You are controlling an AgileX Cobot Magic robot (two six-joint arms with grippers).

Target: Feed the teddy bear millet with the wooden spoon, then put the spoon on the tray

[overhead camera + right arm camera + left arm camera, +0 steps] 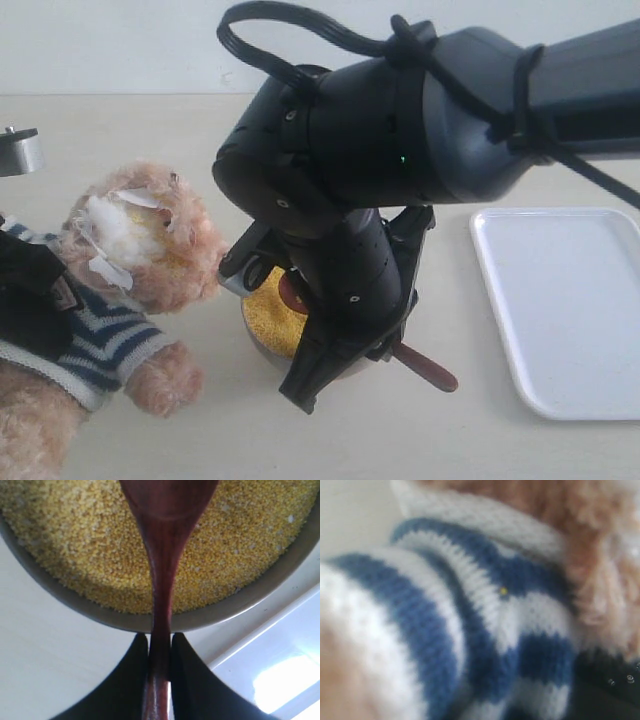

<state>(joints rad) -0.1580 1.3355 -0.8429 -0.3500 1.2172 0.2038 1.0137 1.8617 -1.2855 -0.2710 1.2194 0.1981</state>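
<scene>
A fluffy light-brown teddy bear (140, 245) in a blue-and-white striped shirt sits at the left of the pale bench (300, 440), the black left gripper (28, 285) against its shirt. The bulky black right arm (380, 140) hangs over a round metal bowl (252, 332) of golden-yellow millet (268, 312) just beside the bear. A small dark reddish-brown wooden spoon (430, 368) points its handle end towards the flat white rectangular tray (570, 310), lying apart on the right. The left wrist view shows the blurred striped shirt and some of the bear's fur; whether the left fingers are apart or closed cannot be told. In the right wrist view, the black fingers (132, 680) of the right gripper (160, 642) are clamped on the spoon's slim handle, its oval bowl over the millet.
</scene>
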